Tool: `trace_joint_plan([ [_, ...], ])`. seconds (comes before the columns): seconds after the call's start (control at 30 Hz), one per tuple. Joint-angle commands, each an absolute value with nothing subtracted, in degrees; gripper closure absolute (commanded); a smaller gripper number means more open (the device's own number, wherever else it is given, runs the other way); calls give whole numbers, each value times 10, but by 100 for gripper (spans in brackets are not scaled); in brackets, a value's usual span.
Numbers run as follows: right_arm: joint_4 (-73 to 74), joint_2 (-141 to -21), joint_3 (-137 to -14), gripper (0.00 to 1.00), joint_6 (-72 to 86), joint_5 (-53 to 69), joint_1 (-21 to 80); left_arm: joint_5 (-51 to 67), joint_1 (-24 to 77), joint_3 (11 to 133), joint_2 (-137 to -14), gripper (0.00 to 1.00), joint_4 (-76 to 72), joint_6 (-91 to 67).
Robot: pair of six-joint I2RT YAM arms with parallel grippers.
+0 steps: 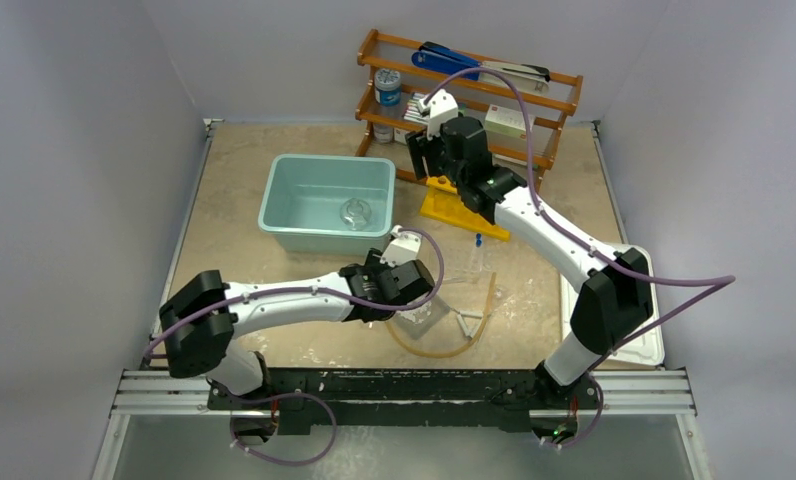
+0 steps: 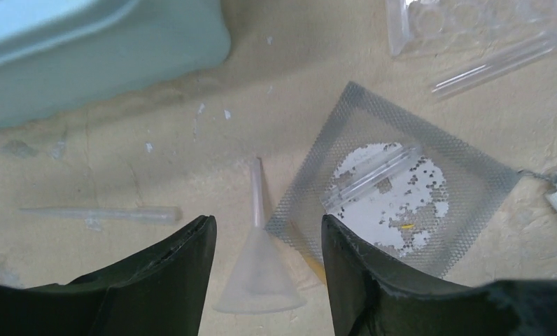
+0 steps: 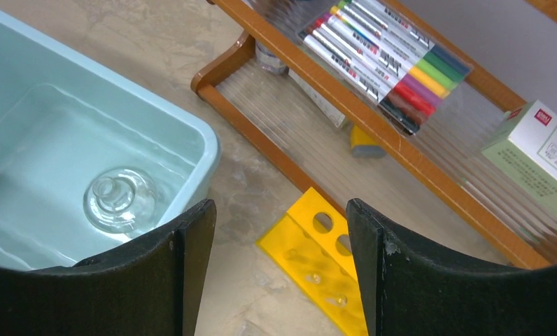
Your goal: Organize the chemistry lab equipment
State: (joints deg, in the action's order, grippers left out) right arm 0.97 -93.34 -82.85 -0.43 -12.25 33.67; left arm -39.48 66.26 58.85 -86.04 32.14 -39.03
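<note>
My left gripper (image 2: 267, 222) hangs open low over the table, a fingertip on each side of a clear plastic funnel (image 2: 260, 269) that lies flat, touching neither. A square wire gauze (image 2: 395, 182) with a glass rod on it lies just right of the funnel, and a clear pipette (image 2: 101, 213) lies to the left. My right gripper (image 3: 279, 206) is open and empty above the yellow holed test-tube rack (image 3: 318, 245) near the shelf. The round glass flask (image 3: 118, 199) sits inside the teal bin (image 1: 279, 195). The amber tube (image 1: 477, 325) curls beside the left gripper (image 1: 411, 300).
A wooden shelf (image 1: 554, 110) at the back holds coloured markers (image 3: 388, 49), a blue stapler (image 1: 444, 58) and a green-white box (image 3: 541, 150). A white lid (image 1: 649, 345) lies at the right edge. Glass tubes (image 2: 492, 63) lie beyond the gauze.
</note>
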Motion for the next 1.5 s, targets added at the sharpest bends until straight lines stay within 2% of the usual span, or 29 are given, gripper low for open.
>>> trace_joint_plan([
  [0.0, -17, -909, -816, 29, 1, -116, 335, -358, 646, 595, -879, 45, 339, -422],
  [0.13, -21, -908, -809, 29, 0, -111, 335, -326, 621, 572, -881, 47, 328, -430],
  [0.23, -19, -910, -813, 28, 1, -102, 335, -319, 612, 572, -889, 60, 316, -421],
  [0.33, -16, -910, -816, 29, 2, -98, 335, -316, 604, 578, -906, 68, 312, -410],
  [0.97, -16, -916, -816, 29, -3, -108, 335, -239, 568, 529, -957, 70, 249, -388],
  [1.2, -16, -915, -813, 29, -3, -111, 335, -261, 562, 533, -947, 98, 266, -384],
  [1.47, -20, -913, -811, 29, -3, -108, 334, -259, 562, 604, -871, 100, 321, -359],
])
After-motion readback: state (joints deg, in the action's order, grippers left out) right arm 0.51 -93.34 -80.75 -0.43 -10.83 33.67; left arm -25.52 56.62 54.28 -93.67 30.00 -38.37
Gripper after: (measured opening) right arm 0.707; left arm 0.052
